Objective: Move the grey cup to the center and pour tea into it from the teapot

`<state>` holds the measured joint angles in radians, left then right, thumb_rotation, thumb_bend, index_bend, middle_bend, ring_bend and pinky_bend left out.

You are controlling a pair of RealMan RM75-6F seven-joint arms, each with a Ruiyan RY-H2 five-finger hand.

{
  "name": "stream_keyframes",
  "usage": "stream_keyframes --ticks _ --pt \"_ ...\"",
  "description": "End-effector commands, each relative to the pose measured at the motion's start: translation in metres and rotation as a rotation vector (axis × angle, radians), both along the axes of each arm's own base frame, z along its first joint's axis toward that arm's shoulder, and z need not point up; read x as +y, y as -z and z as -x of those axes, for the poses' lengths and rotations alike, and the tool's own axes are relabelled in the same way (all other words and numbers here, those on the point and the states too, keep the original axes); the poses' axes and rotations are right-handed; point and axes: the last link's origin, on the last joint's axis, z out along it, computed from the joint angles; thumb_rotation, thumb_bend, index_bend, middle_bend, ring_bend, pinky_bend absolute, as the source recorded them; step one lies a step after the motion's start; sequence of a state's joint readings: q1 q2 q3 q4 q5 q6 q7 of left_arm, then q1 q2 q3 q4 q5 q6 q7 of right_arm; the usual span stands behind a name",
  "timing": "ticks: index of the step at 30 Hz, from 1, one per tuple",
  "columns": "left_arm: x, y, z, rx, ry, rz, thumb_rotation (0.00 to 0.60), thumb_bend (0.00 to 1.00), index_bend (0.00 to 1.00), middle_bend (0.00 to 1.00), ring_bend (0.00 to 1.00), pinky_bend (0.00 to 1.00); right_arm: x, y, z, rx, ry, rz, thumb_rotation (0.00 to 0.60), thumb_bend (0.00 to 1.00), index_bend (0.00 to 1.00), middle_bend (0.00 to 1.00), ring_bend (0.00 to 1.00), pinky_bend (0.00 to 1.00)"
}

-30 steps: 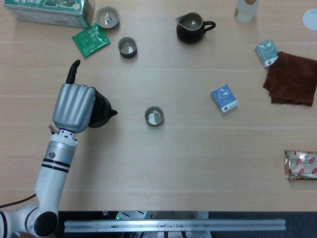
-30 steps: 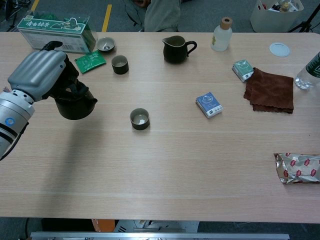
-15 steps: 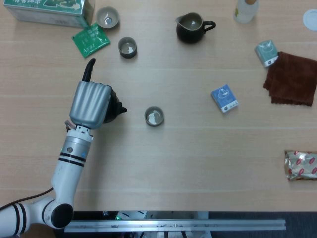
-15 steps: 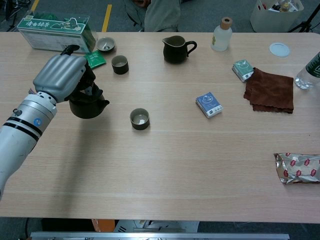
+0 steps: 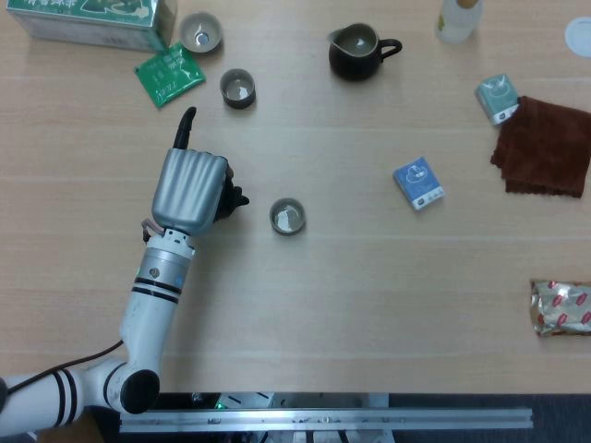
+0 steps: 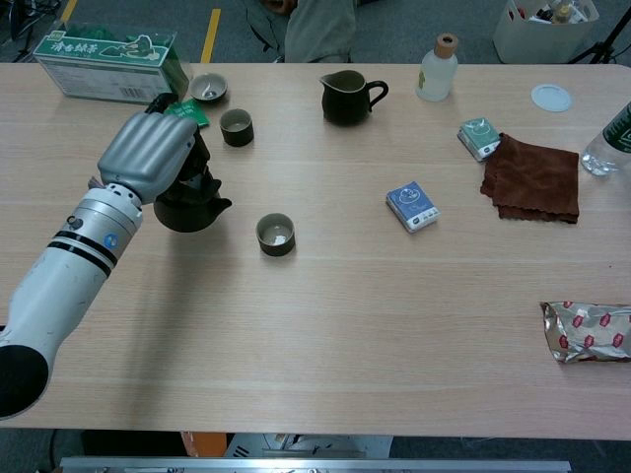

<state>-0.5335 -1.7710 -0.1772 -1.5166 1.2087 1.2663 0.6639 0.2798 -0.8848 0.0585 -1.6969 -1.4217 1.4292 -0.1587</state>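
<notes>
My left hand (image 5: 190, 185) (image 6: 154, 151) grips the dark teapot (image 6: 192, 207), which shows mostly hidden under the hand in the head view, its spout (image 5: 239, 199) pointing right. The grey cup (image 5: 287, 217) (image 6: 275, 235) stands upright near the table's middle, a short way right of the spout and apart from it. In the chest view the teapot hangs just left of the cup. My right hand is in neither view.
Two more small cups (image 5: 237, 89) (image 5: 200, 32), a green packet (image 5: 169, 73) and a green tea box (image 5: 92, 18) lie at the back left. A dark pitcher (image 5: 360, 50) stands at the back centre. Blue packets (image 5: 418, 183), a brown cloth (image 5: 547, 146) and a foil packet (image 5: 561, 307) are on the right.
My left hand has carried the teapot to the right, toward the grey cup. The cup has not moved.
</notes>
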Motion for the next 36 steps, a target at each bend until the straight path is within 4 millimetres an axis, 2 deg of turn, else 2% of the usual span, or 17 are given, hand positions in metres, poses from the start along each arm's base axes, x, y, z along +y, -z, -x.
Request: stream_keyframes --ticks 1,18,36 --pt "0.001 0.003 -0.002 0.011 0.016 -0.005 0.569 0.3 1.0 1.0 0.83 0.06 0.001 0.0 0.001 -0.001 0.005 0.0 0.6 0.35 0.2 0.21 0.04 0.07" --pt "-0.003 0.022 -0.012 0.103 0.12 -0.032 0.585 0.3 1.0 1.0 0.83 0.06 0.005 -0.004 0.008 -0.014 0.026 0.015 0.6 0.35 0.19 0.21 0.04 0.07" --pt "-0.009 0.032 -0.024 0.175 0.235 -0.061 0.593 0.3 1.0 1.0 0.82 0.06 0.007 -0.007 0.013 -0.023 0.039 0.025 0.6 0.35 0.2 0.21 0.04 0.07"
